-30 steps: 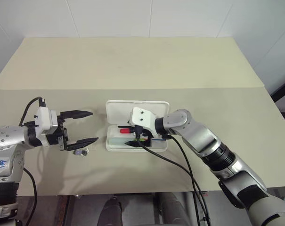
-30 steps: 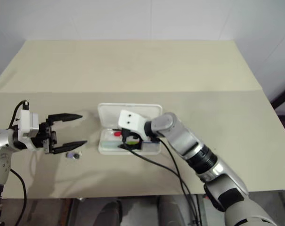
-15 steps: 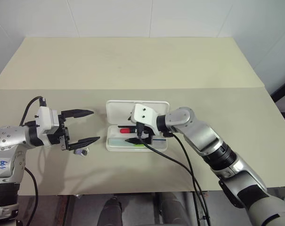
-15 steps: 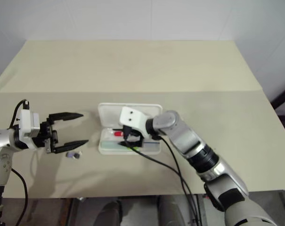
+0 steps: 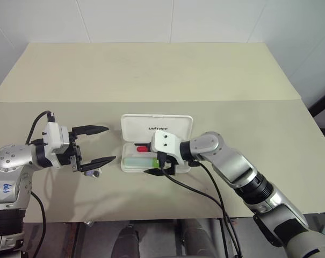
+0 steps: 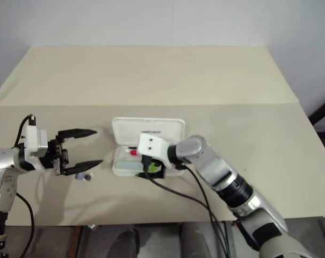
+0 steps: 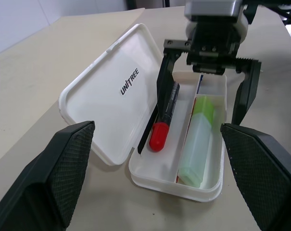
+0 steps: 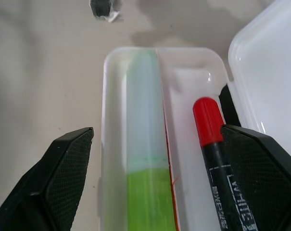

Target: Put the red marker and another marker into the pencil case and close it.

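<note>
White pencil case (image 7: 111,91) lies open, lid flat behind the tray. My right gripper (image 5: 161,170) hangs at the tray's near edge, jaws wide and empty. Inside, the green highlighter (image 7: 196,142) takes the near slot and the red marker (image 7: 163,118) the far one. My left gripper (image 5: 98,145) waits beside the case, wide open, empty. Risk now: pushing the lid could skid the whole case, or a raised marker could jam it.

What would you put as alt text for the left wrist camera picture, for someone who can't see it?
An open white pencil case lies on a beige table, holding a red marker and a green highlighter side by side. The right gripper hangs open over its far end.
</note>
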